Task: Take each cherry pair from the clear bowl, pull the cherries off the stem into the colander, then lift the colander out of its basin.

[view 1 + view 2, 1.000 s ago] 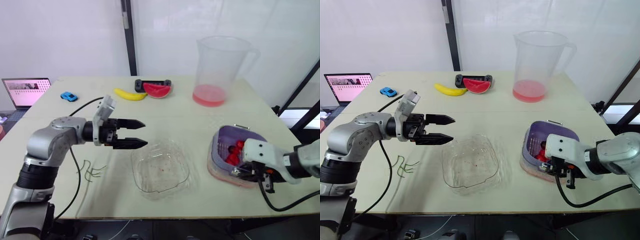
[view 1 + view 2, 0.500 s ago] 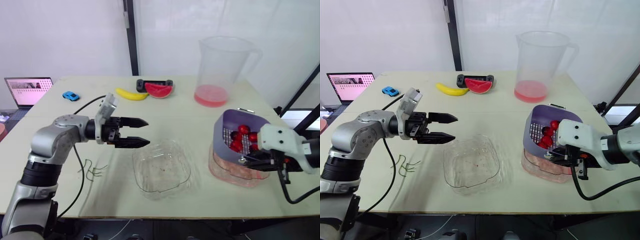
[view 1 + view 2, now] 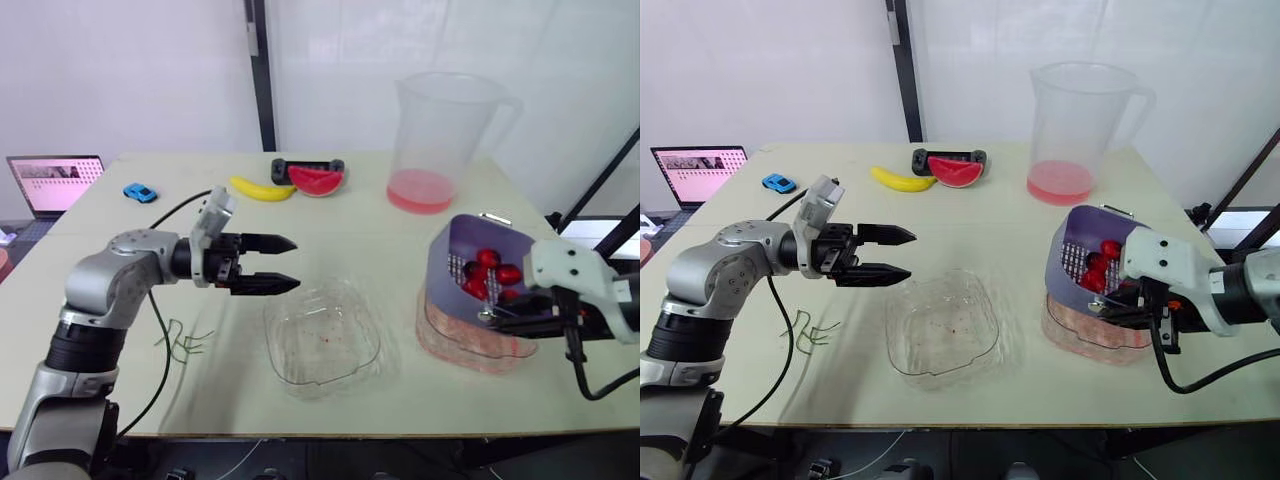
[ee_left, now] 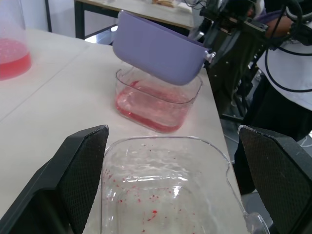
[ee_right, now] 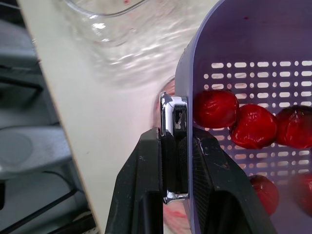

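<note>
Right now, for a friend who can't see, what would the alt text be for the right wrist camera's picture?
The right gripper has its two black fingers shut on the metal handle at the rim of a purple colander, with red cherries resting on its slotted floor. The pale table shows beside it.

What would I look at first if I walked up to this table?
Probably the purple colander on the robot's right, tipped up over its basin with shiny red cherries inside and its rim pinched by the right end effector. Behind it stands a tall clear pitcher with pink liquid at the bottom. Nearer the middle, the left end effector hovers open beside an empty clear bowl.
</note>
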Robot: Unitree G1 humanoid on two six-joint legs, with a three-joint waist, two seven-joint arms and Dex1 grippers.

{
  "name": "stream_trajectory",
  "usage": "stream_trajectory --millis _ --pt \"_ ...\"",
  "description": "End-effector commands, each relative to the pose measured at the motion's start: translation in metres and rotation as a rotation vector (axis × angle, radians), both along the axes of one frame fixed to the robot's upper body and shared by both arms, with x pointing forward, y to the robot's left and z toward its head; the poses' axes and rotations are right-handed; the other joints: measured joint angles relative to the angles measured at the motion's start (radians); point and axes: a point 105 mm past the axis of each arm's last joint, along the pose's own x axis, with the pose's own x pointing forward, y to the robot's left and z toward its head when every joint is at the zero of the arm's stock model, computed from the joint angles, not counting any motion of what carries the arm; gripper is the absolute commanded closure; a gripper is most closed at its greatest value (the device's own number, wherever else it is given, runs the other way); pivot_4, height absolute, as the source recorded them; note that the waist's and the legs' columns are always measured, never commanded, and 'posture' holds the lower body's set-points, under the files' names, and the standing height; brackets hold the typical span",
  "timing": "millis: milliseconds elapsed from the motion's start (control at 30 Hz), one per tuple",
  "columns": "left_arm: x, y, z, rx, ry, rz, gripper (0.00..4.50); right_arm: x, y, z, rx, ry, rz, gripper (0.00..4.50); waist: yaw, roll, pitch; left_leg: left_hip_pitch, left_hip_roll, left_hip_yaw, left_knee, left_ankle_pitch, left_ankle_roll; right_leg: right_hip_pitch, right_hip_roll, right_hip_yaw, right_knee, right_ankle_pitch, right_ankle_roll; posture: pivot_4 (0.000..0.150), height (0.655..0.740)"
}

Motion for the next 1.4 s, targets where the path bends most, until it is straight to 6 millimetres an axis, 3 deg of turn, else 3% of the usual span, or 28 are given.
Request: stream_trajectory --millis 33,1100,1233,1400 --pt "-0.004 0.002 0.013 -0.014 -0.062 -0.009 0.00 0.000 0.003 0.008 0.002 -0.042 0.006 3.89 0.001 0.000 0.000 0.000 0.000 0.000 0.000 0.000 0.000 0.000 0.000 0.000 0.000 0.000 0.000 0.150 0.7400" --pt "-0.006 0.009 0.008 0.002 -0.058 0.031 0.00 -0.008 0.000 0.002 -0.060 -0.008 0.023 3.89 0.001 0.000 0.000 0.000 0.000 0.000 0.000 0.000 0.000 0.000 0.000 0.000 0.000 0.000 0.000 0.150 0.7400" --pt "-0.004 0.026 0.008 -0.024 -0.079 0.140 0.00 0.001 0.000 0.017 -0.098 -0.042 0.058 3.89 -0.007 0.001 0.000 0.000 0.001 0.001 0.000 0.000 0.000 -0.001 0.000 0.001 0.000 0.000 0.000 0.150 0.7400" --pt "-0.014 0.048 -0.001 -0.049 -0.092 0.284 0.00 0.027 0.008 0.027 -0.171 -0.076 0.198 3.89 -0.011 0.002 0.000 0.001 0.003 0.001 -0.002 0.000 0.000 -0.002 0.000 0.002 -0.001 0.000 0.000 0.150 0.7400"
